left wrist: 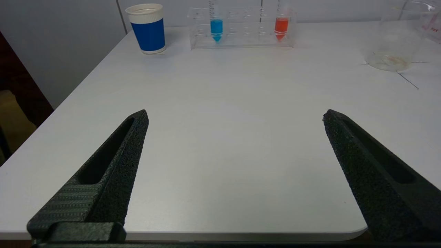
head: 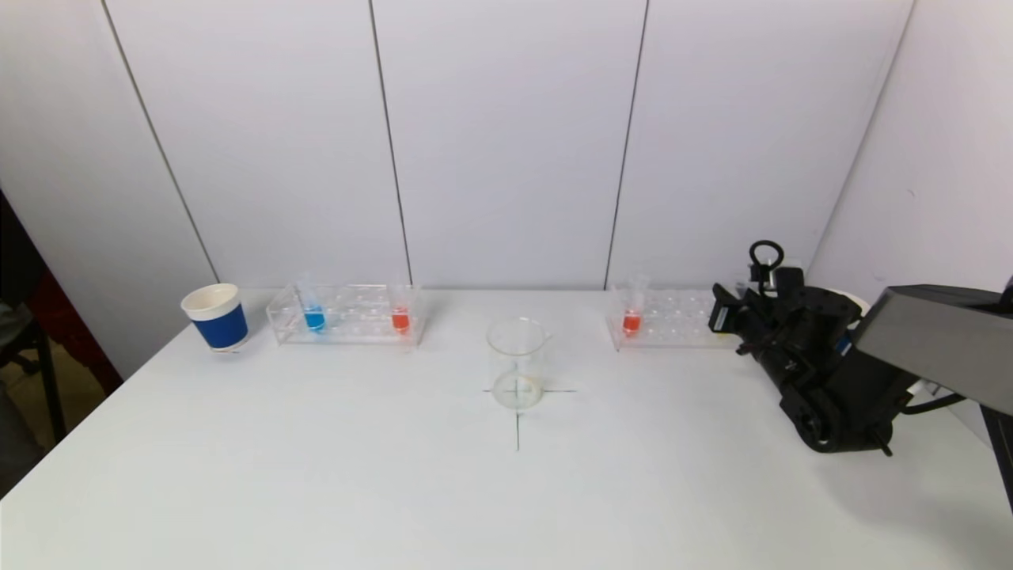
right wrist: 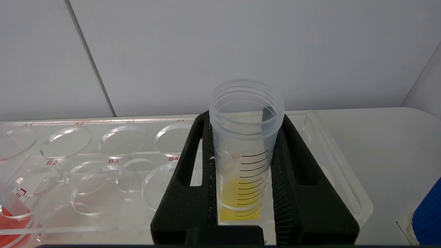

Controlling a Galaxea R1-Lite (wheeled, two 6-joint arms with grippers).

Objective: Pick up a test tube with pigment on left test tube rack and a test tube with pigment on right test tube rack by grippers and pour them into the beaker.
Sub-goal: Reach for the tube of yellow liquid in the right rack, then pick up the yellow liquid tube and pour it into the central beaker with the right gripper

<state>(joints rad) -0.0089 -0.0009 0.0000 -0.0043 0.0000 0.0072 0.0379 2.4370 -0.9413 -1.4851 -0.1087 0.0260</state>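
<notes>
The clear left test tube rack (head: 348, 336) holds a blue-pigment tube (head: 314, 317) and a red-pigment tube (head: 400, 318). An empty glass beaker (head: 517, 360) stands at the table's middle on a cross mark. In the right test tube rack (head: 673, 321) a red-pigment tube (head: 631, 321) stands at its left end. At the rack's right end my right gripper (right wrist: 244, 119) is shut on a tube of yellow pigment (right wrist: 241, 186) that stands upright in its hole. My left gripper (left wrist: 236, 113) is open above the table's near left edge, holding nothing.
A blue paper cup (head: 215, 317) stands left of the left rack. Part of another blue cup (right wrist: 429, 213) shows beside the right rack. My right arm (head: 815, 372) reaches in from the right, close to the side wall. The back wall rises just behind both racks.
</notes>
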